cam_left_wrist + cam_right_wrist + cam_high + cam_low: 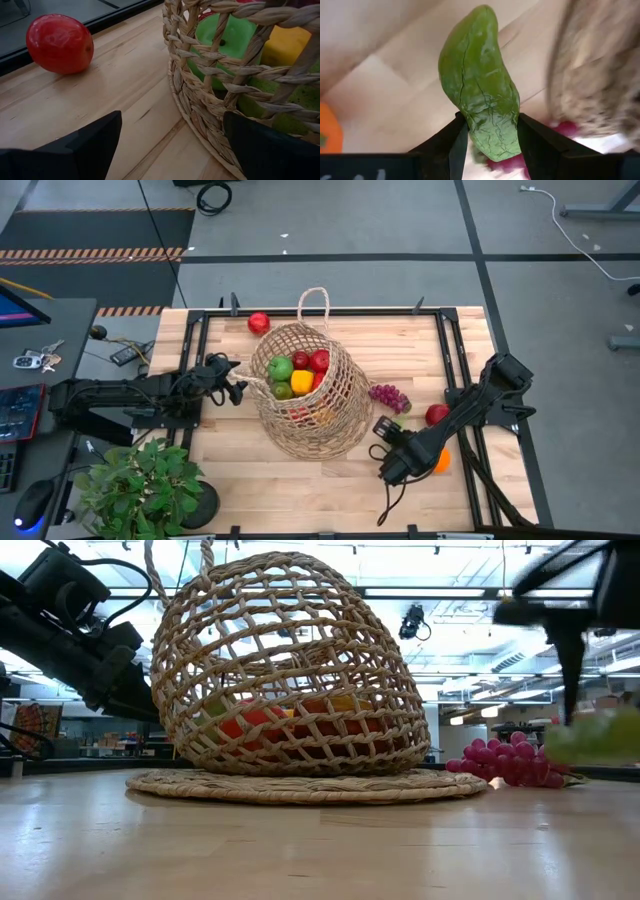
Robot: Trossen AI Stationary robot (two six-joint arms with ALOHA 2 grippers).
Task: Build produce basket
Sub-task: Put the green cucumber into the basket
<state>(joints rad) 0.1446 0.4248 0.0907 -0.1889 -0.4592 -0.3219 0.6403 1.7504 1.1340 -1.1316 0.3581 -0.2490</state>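
Observation:
The tan wicker basket [305, 395] lies tipped at the table's middle, with its opening toward the far left. It holds a green apple, red pieces and a yellow pepper [302, 381]. My left gripper [236, 387] is open at the basket's left rim [200, 100]; I cannot tell whether it touches the rim. My right gripper [388, 452], near right of the basket, is shut on a green wrinkled piece [477, 80]. A red apple [259, 323], purple grapes [390, 396], a second red apple [437, 414] and an orange [441, 461] lie on the table. My right gripper pinches the green piece between its two fingers, at one narrow end [492, 137]. The rest of the piece sticks out past the fingertips. In the low view the piece [595, 737] shows clear of the tabletop, beside the grapes [505, 762].
A leafy potted plant [140, 485] stands at the near left corner. A flat woven round [300, 785] lies under the basket. Black rails [455, 350] run along the table's sides. Bare wood shows near the front edge [300, 490].

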